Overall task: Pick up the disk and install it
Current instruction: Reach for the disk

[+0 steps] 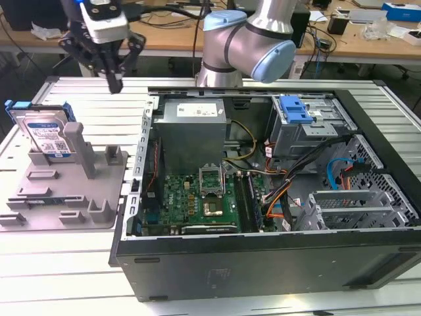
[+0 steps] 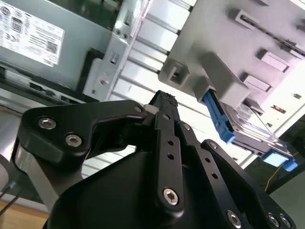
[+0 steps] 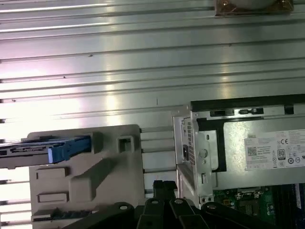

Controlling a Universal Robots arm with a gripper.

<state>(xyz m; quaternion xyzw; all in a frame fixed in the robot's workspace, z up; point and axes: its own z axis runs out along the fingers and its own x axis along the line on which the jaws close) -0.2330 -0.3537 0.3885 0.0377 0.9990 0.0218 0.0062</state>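
Note:
The disk (image 1: 47, 133) is a silver hard drive with a white-and-blue label in a blue carrier. It stands on edge, leaning, in the grey holder tray (image 1: 74, 197) at the exterior view's left. Both wrist views show its blue edge, at disk (image 2: 219, 121) and disk (image 3: 62, 151), beside the tray's grey posts. My gripper (image 1: 116, 84) hangs above the table between the tray and the open computer case, higher than the disk and toward the exterior view's right of it. Its black fingers meet at the tip, gripper (image 2: 163, 101), gripper (image 3: 164, 187), with nothing between them.
The open computer case (image 1: 276, 257) fills the middle and right, with a grey power supply (image 1: 194, 125), a motherboard (image 1: 197, 197), cables and a drive cage carrying a blue latch (image 1: 295, 108). The arm's base (image 1: 243, 39) stands behind the case. Ribbed metal tabletop (image 3: 143, 62) lies under the gripper.

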